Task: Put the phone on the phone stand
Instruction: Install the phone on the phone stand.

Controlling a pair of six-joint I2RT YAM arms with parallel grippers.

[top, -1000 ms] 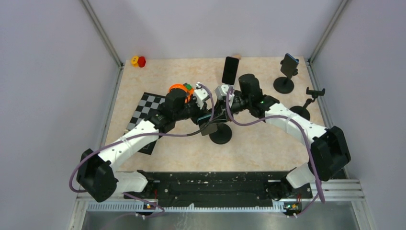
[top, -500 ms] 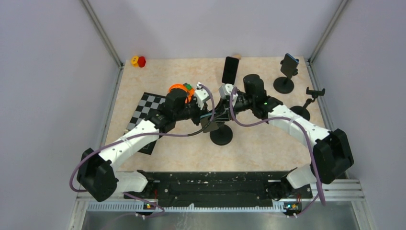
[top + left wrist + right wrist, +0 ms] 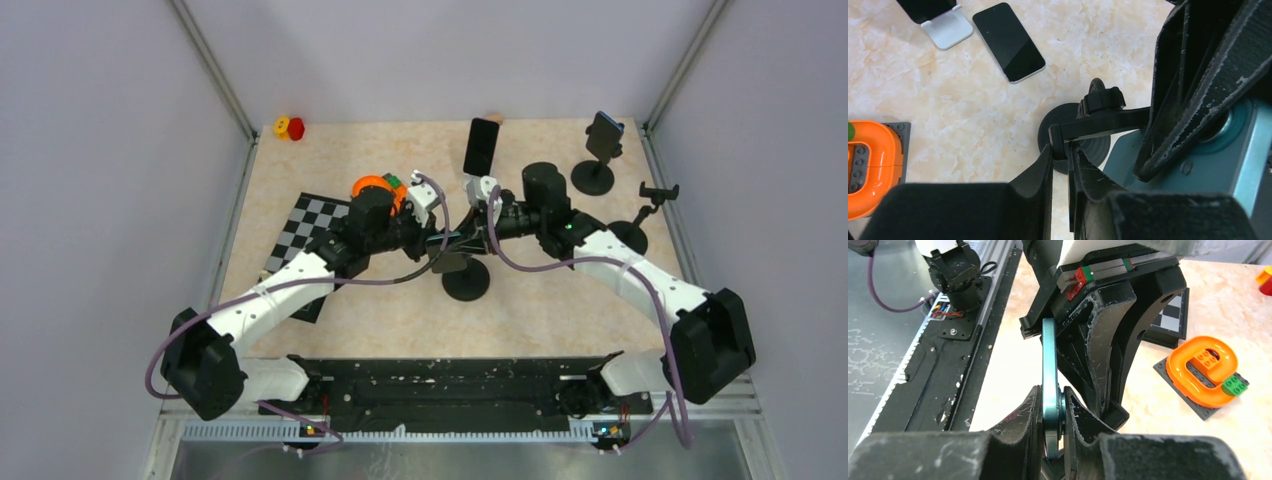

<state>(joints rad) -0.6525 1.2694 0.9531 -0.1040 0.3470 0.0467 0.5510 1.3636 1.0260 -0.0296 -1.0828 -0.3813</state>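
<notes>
The black phone stand [image 3: 466,282] stands mid-table on a round base [image 3: 1054,125]. My left gripper [image 3: 440,243] is shut on the end of its clamp arm [image 3: 1098,119]; in the left wrist view the left gripper [image 3: 1061,150] pinches that tip. My right gripper [image 3: 470,236] is shut on a teal phone [image 3: 1049,365], held on edge between its fingers [image 3: 1075,410] right against the left gripper. The phone's teal back [image 3: 1170,182] fills the right of the left wrist view. The clamp's mouth is hidden.
A black phone leans on a silver stand [image 3: 482,147], with another phone [image 3: 1009,42] flat beside it. Two more round-based stands [image 3: 592,178] [image 3: 630,232] are at the right. An orange brick piece [image 3: 378,187], a checkerboard [image 3: 305,235] and a red-yellow toy [image 3: 290,127] are at the left.
Both grippers have shifted a little to the right over the stand. The right arm's elbow has swung out to the right. The holds look unchanged.
</notes>
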